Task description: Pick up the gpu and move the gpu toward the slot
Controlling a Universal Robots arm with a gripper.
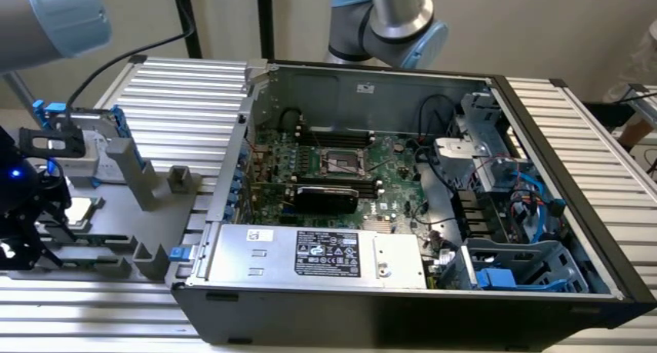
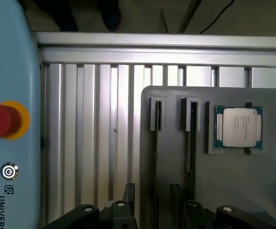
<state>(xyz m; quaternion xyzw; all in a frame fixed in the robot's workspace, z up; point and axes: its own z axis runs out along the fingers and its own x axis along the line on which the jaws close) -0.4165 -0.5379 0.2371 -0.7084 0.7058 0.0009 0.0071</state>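
Over the gray tray (image 2: 252,191), the gripper (image 2: 152,200) hangs part open, holding nothing; just beside it, 1 dark card on edge, probably the gpu (image 2: 189,162), stands in its holder (image 2: 188,114).

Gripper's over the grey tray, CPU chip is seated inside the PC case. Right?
Wrong on the chip. The gripper is over the grey tray, but the CPU chip lies on that tray, outside the PC case. The wrist view shows it.
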